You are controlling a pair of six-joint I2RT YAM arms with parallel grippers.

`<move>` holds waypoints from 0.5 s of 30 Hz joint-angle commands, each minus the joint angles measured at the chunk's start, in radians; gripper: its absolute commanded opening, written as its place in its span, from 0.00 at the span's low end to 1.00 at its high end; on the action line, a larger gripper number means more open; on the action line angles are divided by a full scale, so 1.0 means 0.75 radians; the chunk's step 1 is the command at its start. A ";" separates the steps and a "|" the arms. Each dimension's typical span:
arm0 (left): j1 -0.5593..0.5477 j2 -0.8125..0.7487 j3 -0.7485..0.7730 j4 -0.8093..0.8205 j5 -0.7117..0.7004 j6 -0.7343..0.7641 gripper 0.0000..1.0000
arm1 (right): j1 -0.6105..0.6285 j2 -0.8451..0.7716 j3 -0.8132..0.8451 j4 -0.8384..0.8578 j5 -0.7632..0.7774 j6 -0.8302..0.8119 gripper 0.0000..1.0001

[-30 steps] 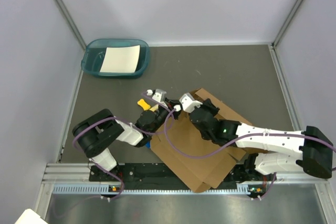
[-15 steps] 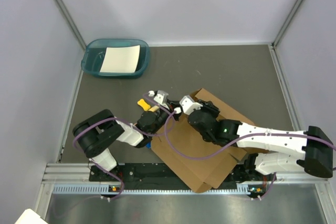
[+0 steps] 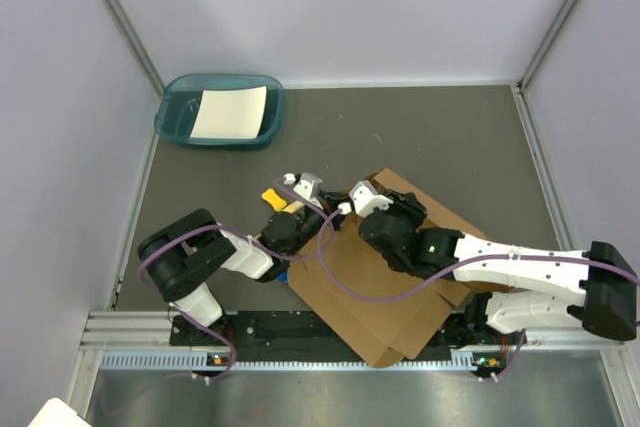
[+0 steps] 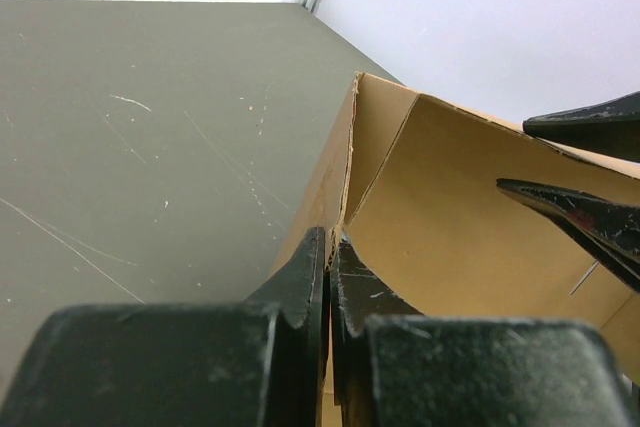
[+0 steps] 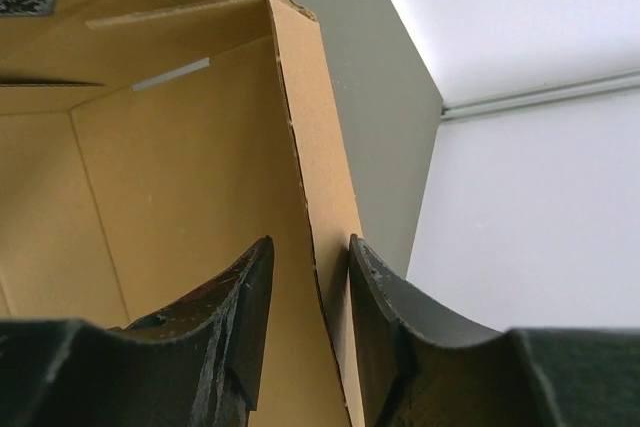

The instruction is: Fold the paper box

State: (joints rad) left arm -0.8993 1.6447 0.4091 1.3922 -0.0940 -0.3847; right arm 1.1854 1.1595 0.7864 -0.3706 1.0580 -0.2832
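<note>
The paper box (image 3: 380, 297) is a large brown cardboard sheet lying at the table's near middle, with its far-left flaps raised. My left gripper (image 3: 322, 211) is shut on the raised edge of the box (image 4: 450, 197), the cardboard pinched between its fingertips (image 4: 330, 242). My right gripper (image 3: 352, 205) stands open astride a neighbouring upright wall of the box (image 5: 180, 167). One of its fingers is inside the wall and one outside (image 5: 310, 247), with a gap on the inner side. In the left wrist view, the right gripper's fingers (image 4: 580, 217) reach in from the right.
A teal tray (image 3: 175, 107) holding a white paper sheet (image 3: 230, 112) stands at the far left. A small yellow item (image 3: 273, 196) lies by the left wrist, and a blue bit (image 3: 283, 274) shows under the box's left corner. Enclosure walls ring the grey table.
My right gripper has gone from shut to open around the box wall and shifted slightly right. The left gripper keeps its pinch on the edge and has not moved.
</note>
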 commanded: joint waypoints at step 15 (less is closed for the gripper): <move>-0.022 -0.064 -0.030 0.050 0.082 -0.007 0.00 | -0.040 -0.004 -0.005 -0.042 0.011 0.067 0.00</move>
State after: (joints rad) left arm -0.9012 1.6329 0.4042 1.3830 -0.0830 -0.3752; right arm 1.1687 1.1557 0.7937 -0.3759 1.1107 -0.2947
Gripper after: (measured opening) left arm 0.019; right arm 0.019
